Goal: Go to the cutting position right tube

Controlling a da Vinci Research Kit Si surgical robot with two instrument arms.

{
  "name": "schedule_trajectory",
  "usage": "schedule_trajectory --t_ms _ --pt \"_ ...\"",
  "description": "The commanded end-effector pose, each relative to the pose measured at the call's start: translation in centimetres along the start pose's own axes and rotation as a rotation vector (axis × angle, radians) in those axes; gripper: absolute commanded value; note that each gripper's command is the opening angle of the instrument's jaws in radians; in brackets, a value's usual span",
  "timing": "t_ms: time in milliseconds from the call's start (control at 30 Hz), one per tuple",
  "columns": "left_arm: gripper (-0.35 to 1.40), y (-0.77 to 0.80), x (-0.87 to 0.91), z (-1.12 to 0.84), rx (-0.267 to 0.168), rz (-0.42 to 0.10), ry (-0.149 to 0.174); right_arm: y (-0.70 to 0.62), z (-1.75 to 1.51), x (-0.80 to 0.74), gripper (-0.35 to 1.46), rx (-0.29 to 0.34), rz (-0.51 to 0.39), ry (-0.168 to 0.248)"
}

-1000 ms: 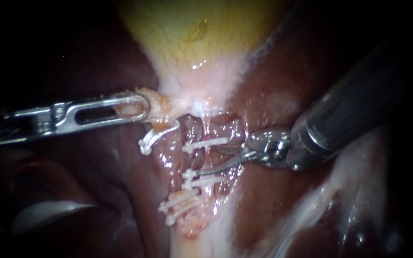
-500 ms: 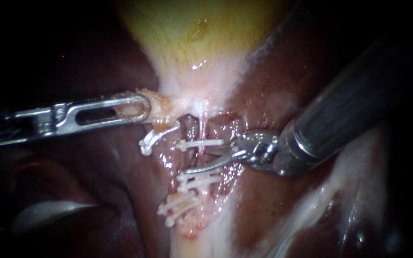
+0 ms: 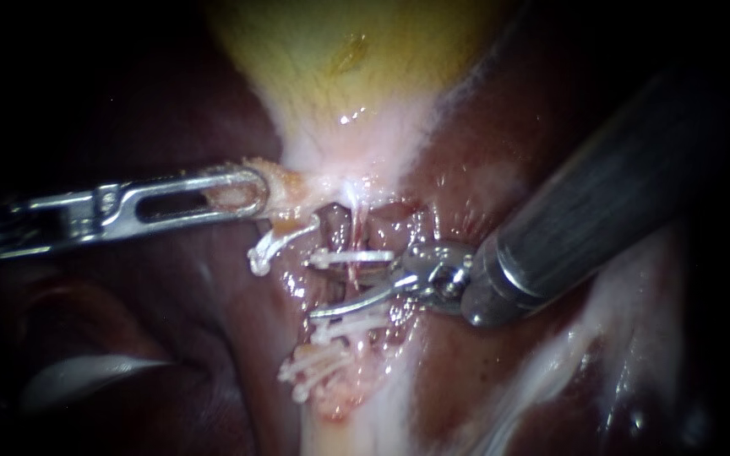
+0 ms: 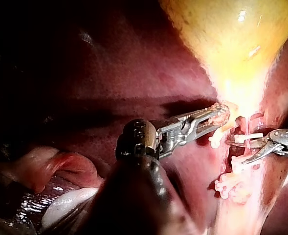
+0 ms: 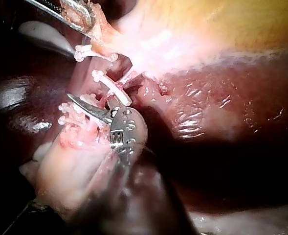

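The yellow gallbladder [image 3: 331, 51] narrows to a pale neck [image 3: 340, 160]. My left instrument [image 3: 242, 190] has its slotted jaws shut on a flap of that neck and holds it to the left; its jaws [image 4: 217, 115] grip the same flap in the left wrist view. Below the neck runs the right tube [image 3: 355, 283], with one white clip [image 3: 352, 255] above and two clips [image 3: 350, 323] below. My right instrument [image 3: 340, 291] reaches in with thin curved blades, open, lying across the tube between those clips. Its lower blade [image 5: 87, 105] shows beside the clips.
Dark red liver [image 3: 171, 295] surrounds the site. A curved white clip [image 3: 268, 245] hangs left of the tube, and further clips [image 3: 314, 367] sit lower on pale tissue. A pale glistening lobe [image 3: 86, 376] lies low on the left. The thick right shaft [image 3: 601, 211] covers the right side.
My right instrument has slid left and slightly down, its blades now reaching across the tube between the clips. The left instrument and its hold have not moved.
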State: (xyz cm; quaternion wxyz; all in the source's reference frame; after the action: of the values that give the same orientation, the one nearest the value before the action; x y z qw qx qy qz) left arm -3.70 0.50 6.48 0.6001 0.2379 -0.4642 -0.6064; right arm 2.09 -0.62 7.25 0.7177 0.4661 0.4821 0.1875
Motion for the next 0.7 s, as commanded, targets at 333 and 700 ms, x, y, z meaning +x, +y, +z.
schedule_trajectory --t_ms 333,700 --pt "-0.35 0.01 0.0 0.0 0.0 0.0 0.0 -0.06 0.03 0.01 1.43 0.07 -0.006 0.036" --pt "-0.35 0.01 0.0 0.0 0.0 0.0 0.0 -0.18 0.01 0.11 1.43 0.113 -0.01 0.077"
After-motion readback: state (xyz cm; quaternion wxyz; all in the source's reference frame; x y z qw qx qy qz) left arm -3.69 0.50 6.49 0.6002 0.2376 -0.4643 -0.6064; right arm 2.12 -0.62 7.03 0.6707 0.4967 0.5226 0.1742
